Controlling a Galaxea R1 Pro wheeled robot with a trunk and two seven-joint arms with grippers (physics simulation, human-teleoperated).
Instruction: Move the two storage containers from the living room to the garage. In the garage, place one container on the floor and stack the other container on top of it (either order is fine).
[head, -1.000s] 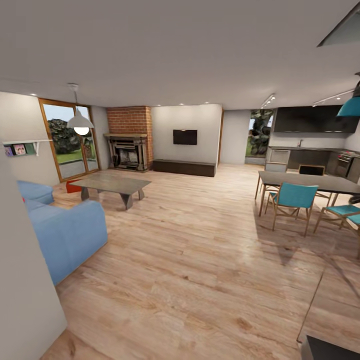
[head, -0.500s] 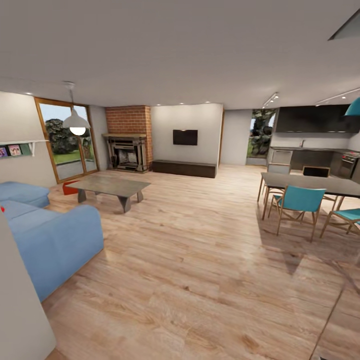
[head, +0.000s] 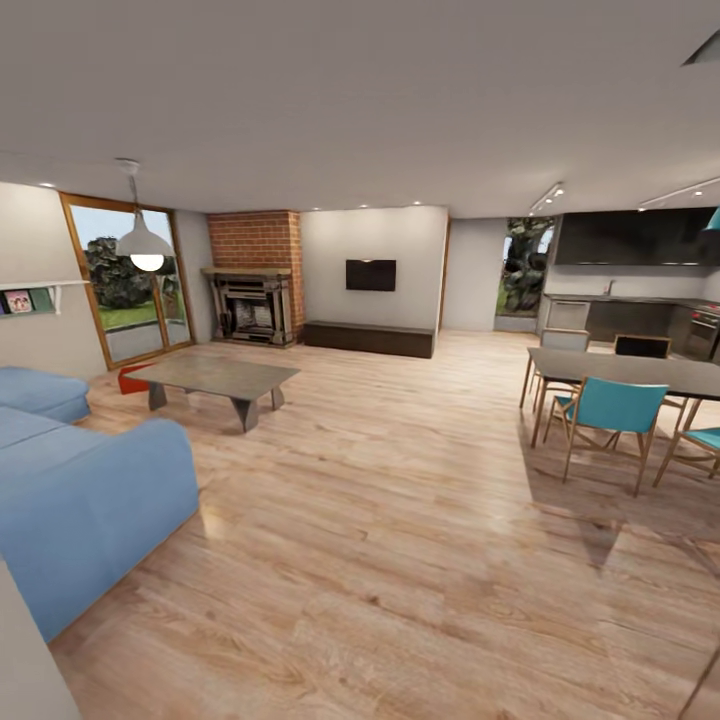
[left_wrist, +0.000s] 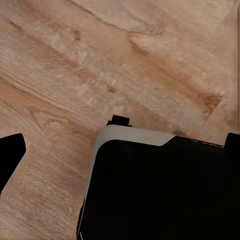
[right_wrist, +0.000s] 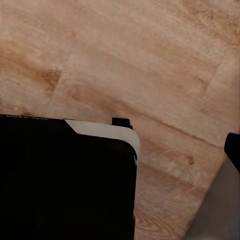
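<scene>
I am in the living room. A small orange-red piece of one storage container (head: 129, 378) shows on the wood floor behind the left end of the low coffee table (head: 215, 375), far ahead on the left. In the left wrist view my left gripper (left_wrist: 122, 150) hangs open over the plank floor, with a dark fingertip (left_wrist: 11, 152) at each side edge and nothing between them. In the right wrist view one dark fingertip (right_wrist: 233, 150) stands far out at the edge, to the right of the robot's black base (right_wrist: 65, 180). The garage is out of view.
A blue corner sofa (head: 85, 500) fills the near left, and a wall corner (head: 25, 670) stands at the bottom left. A dining table (head: 630, 372) with teal chairs (head: 610, 410) is on the right. The fireplace (head: 250, 305) and glass doors (head: 125, 285) are at the back left.
The whole head view has shifted: the near wall corner at the left has shrunk, and the sofa sits further left and the dining set further right, both lower. The camera moved, not the furniture.
</scene>
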